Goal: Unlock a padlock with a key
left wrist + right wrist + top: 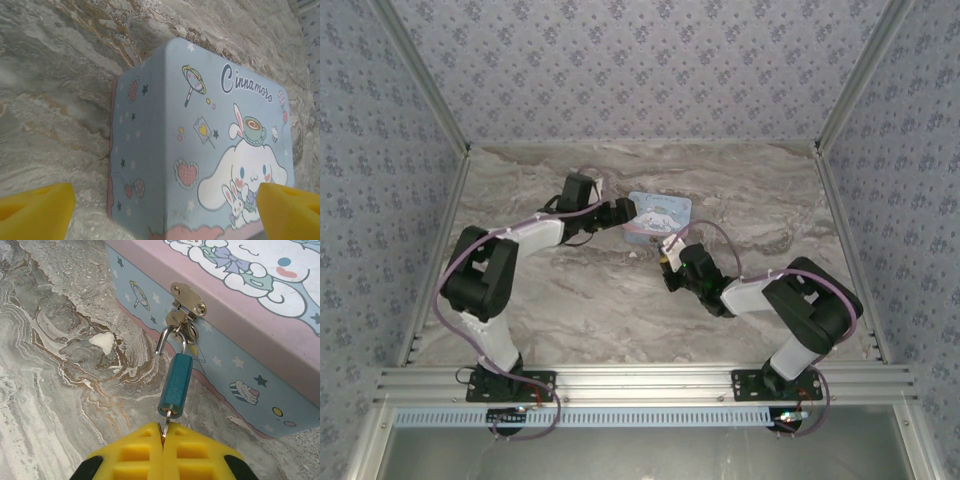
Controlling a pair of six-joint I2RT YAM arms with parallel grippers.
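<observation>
The padlock [176, 385] body is done in teal-blue, shackle in shiny silver. The key [166, 417] is seen as just a thin silvery sliver. The tin [200, 125] is painted light blue with pink edging, dotted with stars, hearts and a white cartoon puppy. The desk [55, 370] is marbled grey-beige, streaked with brown. Bright yellow is used on the right gripper [163, 434] and the left gripper [162, 205].
</observation>
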